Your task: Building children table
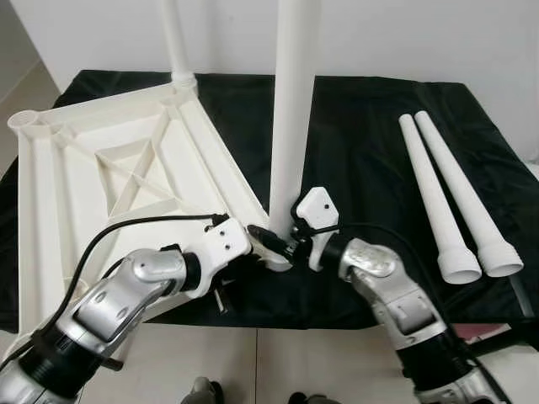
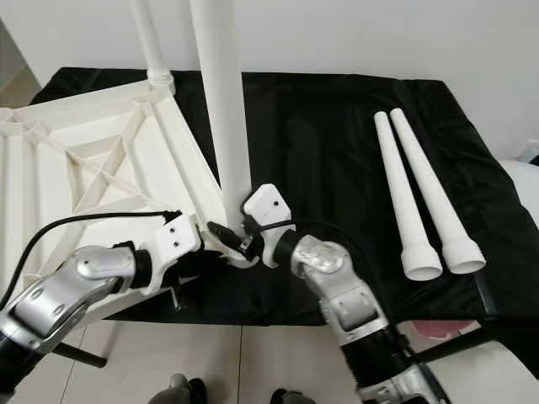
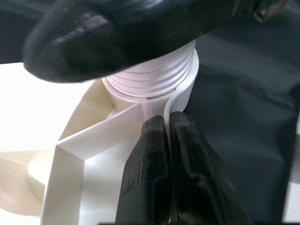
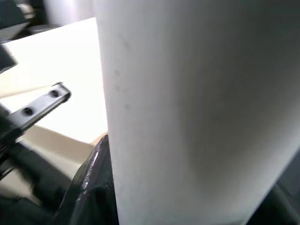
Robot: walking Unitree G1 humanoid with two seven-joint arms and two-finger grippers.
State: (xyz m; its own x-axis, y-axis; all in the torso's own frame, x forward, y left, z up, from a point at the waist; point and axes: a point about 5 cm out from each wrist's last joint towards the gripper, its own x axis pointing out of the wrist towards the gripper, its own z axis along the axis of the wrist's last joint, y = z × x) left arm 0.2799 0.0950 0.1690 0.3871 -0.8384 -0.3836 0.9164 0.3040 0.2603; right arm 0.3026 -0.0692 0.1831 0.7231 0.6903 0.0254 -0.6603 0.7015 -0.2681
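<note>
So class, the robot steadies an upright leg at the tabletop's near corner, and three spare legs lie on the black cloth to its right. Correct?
Not quite: two spare legs lie on the black cloth, not three, as the left eye view shows. The rest holds: the right gripper grips the upright leg at the tabletop's near corner.

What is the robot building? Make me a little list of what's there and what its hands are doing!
Surface: black cloth over a table
Tabletop: white ribbed tabletop, lying upside down
Fitted leg: far leg upright in the far corner socket
Leg being fitted: near leg upright at the near corner socket, threads showing
Spare legs: two loose legs lying side by side on the cloth
Left gripper: shut on the socket's rim
Right gripper: around the near leg's base
</note>
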